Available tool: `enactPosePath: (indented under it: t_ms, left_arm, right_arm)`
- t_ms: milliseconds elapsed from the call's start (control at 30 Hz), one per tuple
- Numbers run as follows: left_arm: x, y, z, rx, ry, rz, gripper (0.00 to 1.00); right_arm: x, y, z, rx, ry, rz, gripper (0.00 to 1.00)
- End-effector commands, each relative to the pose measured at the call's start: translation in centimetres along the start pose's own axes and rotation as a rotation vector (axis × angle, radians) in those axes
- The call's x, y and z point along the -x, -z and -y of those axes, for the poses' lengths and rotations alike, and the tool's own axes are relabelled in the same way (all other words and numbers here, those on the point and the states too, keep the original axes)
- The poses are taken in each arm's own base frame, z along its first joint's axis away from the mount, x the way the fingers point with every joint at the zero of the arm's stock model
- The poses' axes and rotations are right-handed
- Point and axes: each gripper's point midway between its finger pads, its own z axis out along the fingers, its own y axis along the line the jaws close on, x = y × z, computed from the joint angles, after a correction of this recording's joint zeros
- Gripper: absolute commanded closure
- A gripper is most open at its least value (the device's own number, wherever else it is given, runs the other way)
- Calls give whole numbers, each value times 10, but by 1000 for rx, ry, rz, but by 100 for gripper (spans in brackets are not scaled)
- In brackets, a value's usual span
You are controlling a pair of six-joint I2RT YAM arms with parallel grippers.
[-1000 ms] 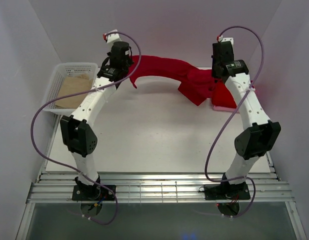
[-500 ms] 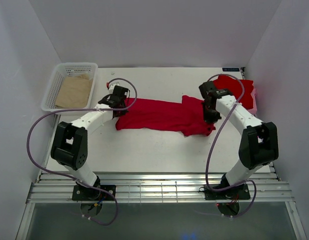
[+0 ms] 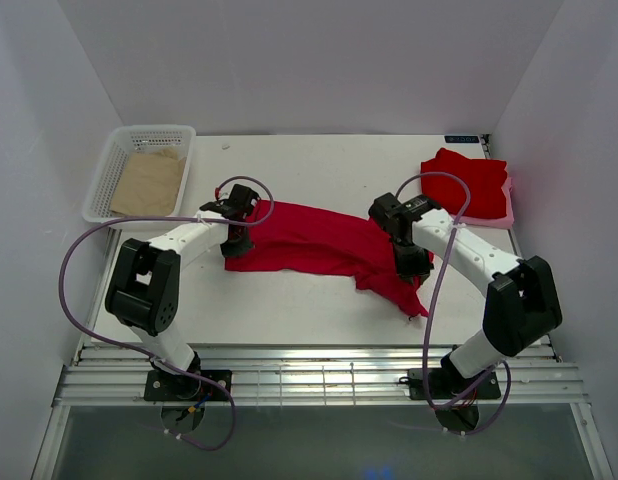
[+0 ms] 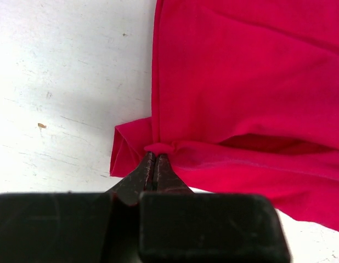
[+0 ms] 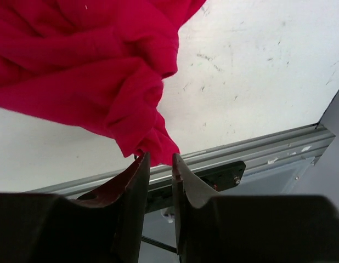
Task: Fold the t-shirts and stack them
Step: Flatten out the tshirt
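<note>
One red t-shirt (image 3: 309, 240) lies stretched across the middle of the table, wrinkled, its right end trailing toward the near edge. My left gripper (image 3: 236, 240) is at its left edge, shut on a small pinch of the hem (image 4: 154, 155). At the shirt's right end my right gripper (image 3: 414, 268) has its jaws a little apart (image 5: 158, 158). A bunched corner of the shirt (image 5: 150, 142) sits just at the fingertips, not clamped. A second red t-shirt (image 3: 467, 178) lies folded at the back right.
A white basket (image 3: 149, 130) at the back left holds a tan sheet (image 3: 149, 182). The folded shirt rests on a pale pink piece (image 3: 494, 215). The table's metal front rails (image 5: 241, 148) run close below my right gripper.
Both arms came down and toward the near side, laying the lifted shirt out on the table. The right jaws opened off the cloth, while the left stayed shut on it.
</note>
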Motion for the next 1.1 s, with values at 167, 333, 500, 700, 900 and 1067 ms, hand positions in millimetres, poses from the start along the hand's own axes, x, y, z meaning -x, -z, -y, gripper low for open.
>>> enactPosePath:
  t_ms: [167,333,500,700,900,1067]
  left_arm:
    - [23,18,-1,0,24,75,98]
    - [20,18,-1,-2,22,66,98]
    - [20,20,-6,9,16,78,98]
    - [18,20,-6,7,15,73,98]
    - [19,19,-5,6,16,78,98]
    - [18,19,-6,8,13,77,99]
  right_arm:
    - [47,25,-6,66,-123,237,59]
    - [53,2,-23,87,-104,200,55]
    - [47,-16,-33,97,-76,150,55]
    - [34,-24,-23,43,-69,115,54]
    - [16,-32,-24,62,-64,81,60]
    - [9,-47,-30,70,-42,46,90]
